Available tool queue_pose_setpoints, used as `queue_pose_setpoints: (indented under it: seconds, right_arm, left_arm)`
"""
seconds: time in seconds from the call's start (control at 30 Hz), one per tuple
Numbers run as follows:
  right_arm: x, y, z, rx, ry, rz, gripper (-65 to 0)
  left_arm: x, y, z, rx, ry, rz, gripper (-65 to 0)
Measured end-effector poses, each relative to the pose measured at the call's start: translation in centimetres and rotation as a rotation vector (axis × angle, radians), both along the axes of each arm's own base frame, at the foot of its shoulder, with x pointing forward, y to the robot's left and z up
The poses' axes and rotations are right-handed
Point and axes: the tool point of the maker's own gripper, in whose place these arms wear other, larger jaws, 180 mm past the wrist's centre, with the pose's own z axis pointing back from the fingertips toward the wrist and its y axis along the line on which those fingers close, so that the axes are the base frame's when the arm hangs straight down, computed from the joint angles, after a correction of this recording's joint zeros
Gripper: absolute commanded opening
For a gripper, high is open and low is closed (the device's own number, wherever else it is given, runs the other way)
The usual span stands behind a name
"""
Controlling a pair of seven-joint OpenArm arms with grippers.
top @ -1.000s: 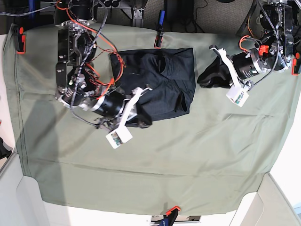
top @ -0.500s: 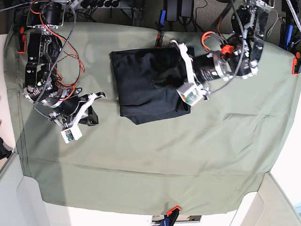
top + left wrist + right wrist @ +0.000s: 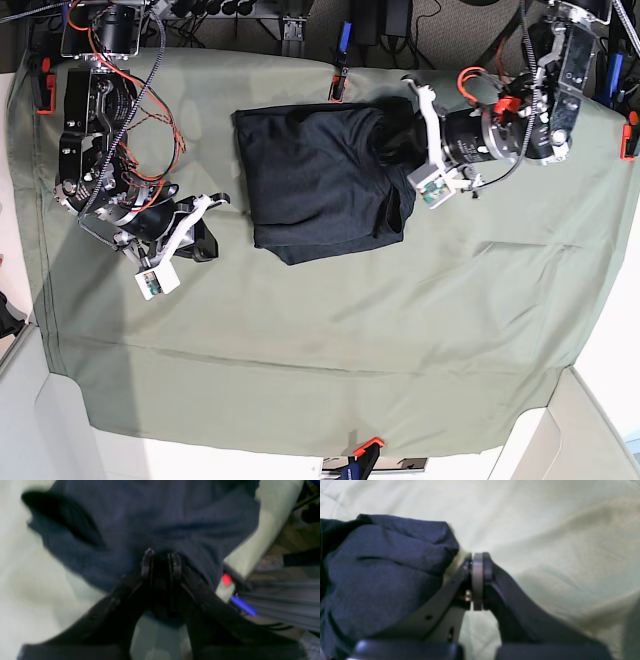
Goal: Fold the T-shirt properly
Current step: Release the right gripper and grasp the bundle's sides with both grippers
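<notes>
In the left wrist view, the left gripper [image 3: 161, 557] has its jaws drawn nearly together with a fold of the T-shirt [image 3: 150, 527] pinched between them, dark cloth filling the narrow gap; the navy fabric spreads away beyond the tips over the pale green cloth sheet [image 3: 32, 585], and a red and blue clamp [image 3: 233, 590] sits at the sheet's edge just right of the shirt. In the right wrist view, the right gripper [image 3: 477, 560] has its jaws pressed flat against each other with nothing between them; a bunched lump of the T-shirt [image 3: 382, 575] lies just left of the jaws, apparently against the left finger's outer side, over the sheet [image 3: 545, 530]. In the base view, the T-shirt [image 3: 320, 180] lies as a rough folded rectangle on the sheet [image 3: 400, 340] covering the table, near its far edge. The left gripper [image 3: 400, 140] meets the shirt's right edge, gripping the cloth there, while the right gripper [image 3: 203, 240] hangs well apart, left of the shirt, over the sheet.
</notes>
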Motion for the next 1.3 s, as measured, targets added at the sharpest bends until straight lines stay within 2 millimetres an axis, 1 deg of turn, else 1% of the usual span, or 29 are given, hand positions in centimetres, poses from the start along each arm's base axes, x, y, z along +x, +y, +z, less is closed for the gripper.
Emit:
queue_pose_setpoints:
  seconds: [0.13,0.27,0.3,0.33,0.4,0.47,0.57,0.67,0.73,0.83,0.93,1.0,1.1,1.17,1.23,1.3]
  right_arm:
    - [0.5,0.1,0.6,0.019,-0.037,-0.010,-65.0]
    - [0.6,0.1,0.7,0.021,-0.043,-0.011,-65.0]
    - [0.6,0.1,0.7,0.022,-0.044,-0.012,-65.0]
    - [0.6,0.1,0.7,0.022,-0.044,-0.012,-65.0]
    - [0.6,0.1,0.7,0.023,-0.045,-0.012,-65.0]
    - [0.6,0.1,0.7,0.022,-0.045,-0.012,-65.0]
    - [0.7,0.1,0.9,0.028,-0.056,-0.015,-65.0]
    - [1.2,0.1,1.4,0.036,-0.089,-0.024,-65.0]
    - [1.5,0.1,1.8,0.040,-0.106,-0.027,-65.0]
    - [1.9,0.0,2.2,0.038,-0.123,-0.029,-65.0]
    - [2.6,-0.1,2.4,0.032,-0.128,-0.032,-65.0]
    - [3.1,-0.1,2.1,0.040,-0.115,-0.034,-65.0]
    - [4.3,0.1,0.9,0.064,-0.067,-0.045,-65.0]
    - [5.1,0.9,0.2,0.094,-0.034,-0.047,-65.0]
    - [5.7,1.6,-0.6,0.114,0.001,-0.049,-65.0]
    - [6.2,2.4,-1.1,0.127,0.024,-0.043,-65.0]
  left_arm:
    - [-1.1,0.8,-0.1,-0.027,0.041,0.021,-56.0]
    - [-2.5,1.0,-1.1,-0.009,0.094,0.017,-56.0]
    - [-2.9,0.9,-1.1,-0.018,0.111,0.018,-56.0]
    - [-2.9,0.7,-0.8,-0.053,0.119,0.029,-56.0]
    - [-2.7,0.5,0.5,-0.144,0.125,0.062,-56.0]
    - [-2.0,1.2,1.5,-0.155,0.093,0.092,-56.0]
    - [-1.6,2.4,1.5,-0.125,0.089,0.119,-56.0]
    - [-1.4,2.7,1.8,-0.138,0.089,0.131,-56.0]
    - [-2.0,2.4,1.7,-0.152,0.128,0.121,-56.0]
    - [-3.6,1.9,1.4,-0.185,0.189,0.113,-56.0]
    - [-5.2,1.8,0.6,-0.185,0.238,0.114,-56.0]
    - [-6.2,1.4,0.4,-0.178,0.260,0.097,-56.0]
    - [-7.4,-0.3,0.5,-0.194,0.275,0.045,-56.0]
    - [-7.6,-0.8,-0.1,-0.165,0.256,0.025,-56.1]
    - [-7.6,-0.9,-1.0,-0.105,0.222,0.003,-56.1]
    - [-7.4,-0.9,-1.4,-0.074,0.181,-0.007,-56.1]
